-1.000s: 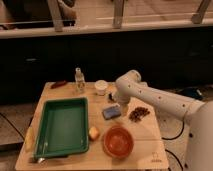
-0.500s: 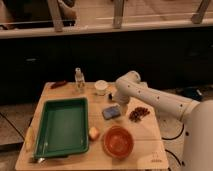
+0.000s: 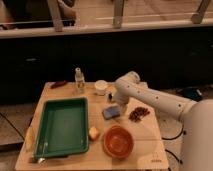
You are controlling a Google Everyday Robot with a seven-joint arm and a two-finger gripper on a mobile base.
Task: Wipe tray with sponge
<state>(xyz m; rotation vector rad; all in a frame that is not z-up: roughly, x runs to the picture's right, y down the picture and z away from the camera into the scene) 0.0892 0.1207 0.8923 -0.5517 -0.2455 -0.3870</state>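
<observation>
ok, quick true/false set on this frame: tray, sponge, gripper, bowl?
1. The sponge lies on the table, right of the tray. True.
2. The gripper is over the tray. False: it is just behind the sponge, near the white cup.
3. The orange bowl sits inside the tray. False: it stands on the table, right of the tray.
4. A yellowish lump lies between tray and bowl. True.

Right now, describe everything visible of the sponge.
The sponge is a small, flat, blue-grey rectangular pad that looks soft. It lies flat and slightly skewed on the wooden table, outside the green tray and not touching it, just behind the orange bowl. The end effector hovers at its far edge; contact is unclear.
</observation>
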